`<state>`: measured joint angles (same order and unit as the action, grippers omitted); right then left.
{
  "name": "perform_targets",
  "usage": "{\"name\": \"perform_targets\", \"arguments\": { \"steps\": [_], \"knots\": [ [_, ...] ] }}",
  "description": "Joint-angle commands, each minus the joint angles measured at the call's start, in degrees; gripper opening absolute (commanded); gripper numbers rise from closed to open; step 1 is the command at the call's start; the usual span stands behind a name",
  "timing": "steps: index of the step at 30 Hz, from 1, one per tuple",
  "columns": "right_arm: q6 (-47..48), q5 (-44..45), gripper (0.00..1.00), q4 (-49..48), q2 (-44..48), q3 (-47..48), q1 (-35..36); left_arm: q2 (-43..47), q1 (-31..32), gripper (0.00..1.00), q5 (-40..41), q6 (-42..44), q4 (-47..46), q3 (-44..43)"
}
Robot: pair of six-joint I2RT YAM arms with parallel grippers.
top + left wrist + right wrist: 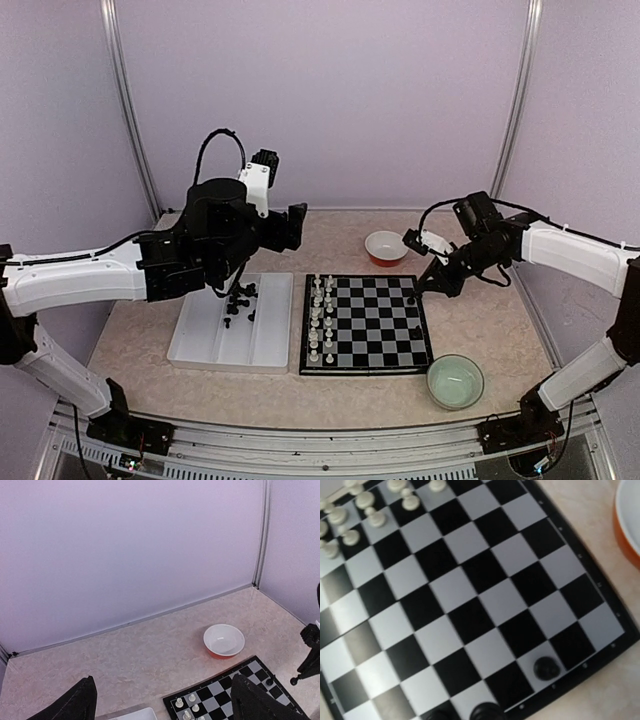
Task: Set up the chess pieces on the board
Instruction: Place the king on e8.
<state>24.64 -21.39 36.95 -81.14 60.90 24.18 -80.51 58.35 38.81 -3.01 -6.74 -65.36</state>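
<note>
Black chess pieces point(240, 298): loose cluster at the far end of the white tray point(200, 345), just left of the board point(375, 335). Axes look mixed, too small to sort. One black piece point(547, 667) stands upright on the board's right edge, long axis vertical. Left gripper point(162, 677) is spread wide; right gripper point(417, 291) is pressed together by the far right corner, load unclear. Likely next pick: take an outlying piece, pinch its stem, keep it vertical.

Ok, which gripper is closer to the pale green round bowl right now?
Right. The right gripper hangs at the right edge of the checkered board, just beyond the pale green bowl; the left gripper is raised high above the far end of the white tray.
</note>
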Motion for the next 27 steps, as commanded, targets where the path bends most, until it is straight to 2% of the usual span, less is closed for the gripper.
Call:
{"name": "perform_targets", "arguments": {
  "steps": [1,14,27],
  "knots": [
    [0.58,1.01,0.0,-2.86,-3.2,-0.17,-0.23,-2.66,1.9,0.9,-4.05,1.96,3.17,-1.41],
    [1.77,-0.96,0.0,0.08,-9.07,0.13,0.48,-0.55,1.42,0.89,-3.52,-1.12,3.9,0.93],
    [2.16,0.12,0.0,0.77,-11.12,-0.73,1.9,-0.92,1.06,0.89,-3.35,-2.96,5.37,1.07]
  ]
}}
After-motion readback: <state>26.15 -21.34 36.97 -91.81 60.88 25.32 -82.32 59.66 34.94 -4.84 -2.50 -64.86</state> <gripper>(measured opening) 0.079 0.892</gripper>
